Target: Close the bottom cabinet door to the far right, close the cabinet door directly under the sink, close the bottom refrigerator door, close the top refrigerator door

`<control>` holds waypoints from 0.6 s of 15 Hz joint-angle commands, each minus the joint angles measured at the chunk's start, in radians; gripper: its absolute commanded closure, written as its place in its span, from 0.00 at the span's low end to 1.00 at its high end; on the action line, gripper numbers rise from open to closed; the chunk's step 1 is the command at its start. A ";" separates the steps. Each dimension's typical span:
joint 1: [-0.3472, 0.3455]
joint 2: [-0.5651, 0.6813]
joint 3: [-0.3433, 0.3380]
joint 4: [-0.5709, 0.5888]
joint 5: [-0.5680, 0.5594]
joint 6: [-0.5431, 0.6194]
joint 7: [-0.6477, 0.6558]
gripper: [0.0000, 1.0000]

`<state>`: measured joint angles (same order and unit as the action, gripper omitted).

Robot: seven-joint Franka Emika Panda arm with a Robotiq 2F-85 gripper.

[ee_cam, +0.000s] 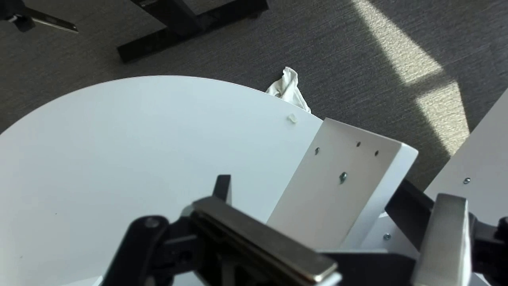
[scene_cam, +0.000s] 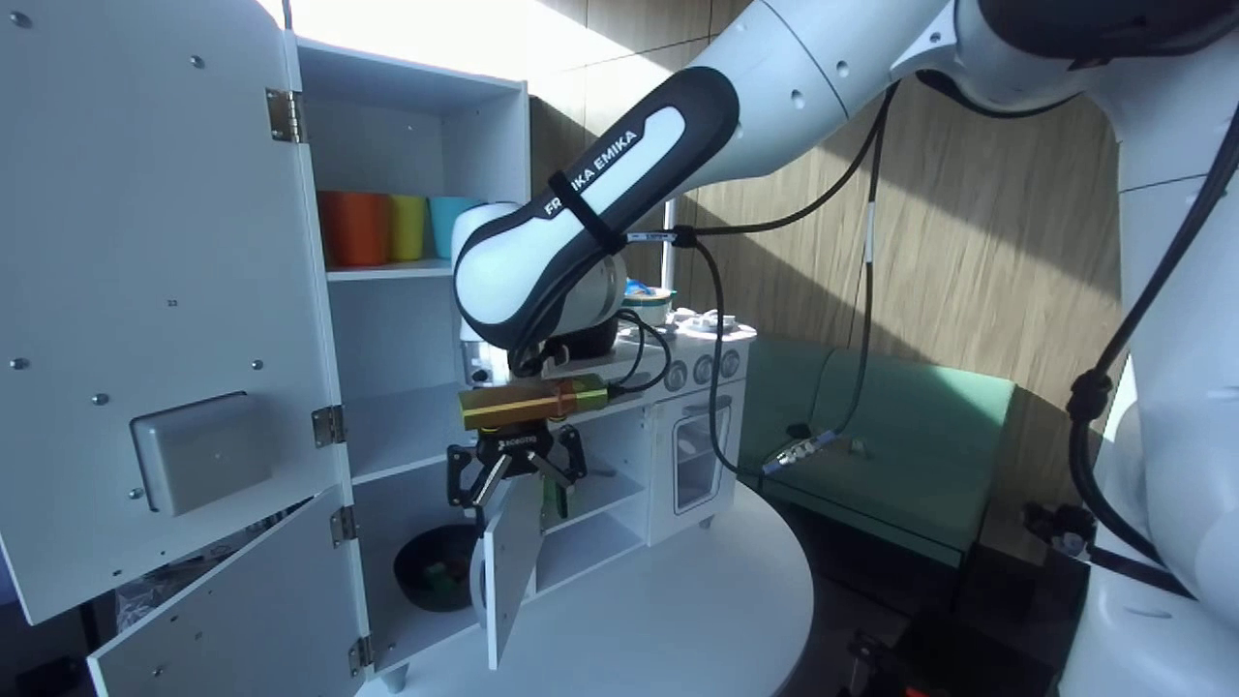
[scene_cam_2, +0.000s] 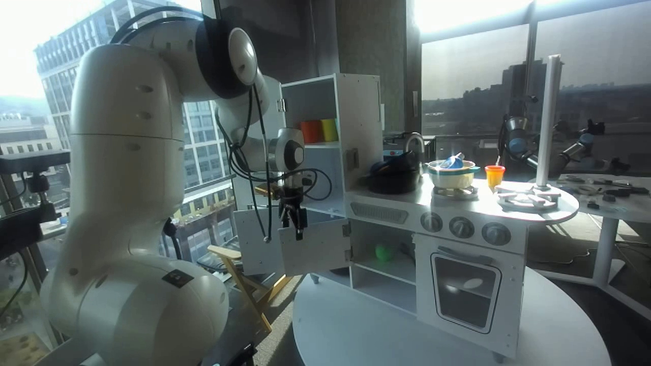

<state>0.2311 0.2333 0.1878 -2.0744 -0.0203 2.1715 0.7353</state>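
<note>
Black and steel, the end effector (scene_cam: 520,510) hangs with its fingers (ee_cam: 410,214) spread wide, gripping nothing. The wrist view makes it plain: the cabinet door under the sink (scene_cam: 515,571), swung well out, stands between them, though I can't tell whether either touches it. That straddle is my first worry. If the panel is pushed home like this, the finger on its inner side could be pinched as it closes; and a push straying from the door's natural arc may twist it, or slide the whole play kitchen (scene_cam_2: 414,213) on the round desk (scene_cam_2: 386,335).

Just past it the bottom refrigerator door (scene_cam: 237,605) stands open, a black bowl (scene_cam: 411,561) sitting in the compartment it should cover. The sink door appears to jut toward that opening, so I'd expect the two to knock together if the refrigerator were tried first. Above, the top refrigerator door (scene_cam: 174,290) is wide open; too hard a swing could jolt the coloured cups (scene_cam: 356,229) inside. Off to the other side, the oven door (scene_cam_2: 465,295), which I take for the far-right one, looks closed in both exterior views.
</note>
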 commanded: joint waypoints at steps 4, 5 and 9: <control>0.001 -0.017 -0.054 0.042 -0.064 -0.194 -0.014 0.00; -0.003 -0.029 -0.066 0.035 -0.086 -0.233 -0.009 0.00; -0.048 -0.055 -0.130 -0.011 -0.163 -0.319 -0.003 0.00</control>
<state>0.2122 0.2166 0.0921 -2.0508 -0.1338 1.9030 0.7315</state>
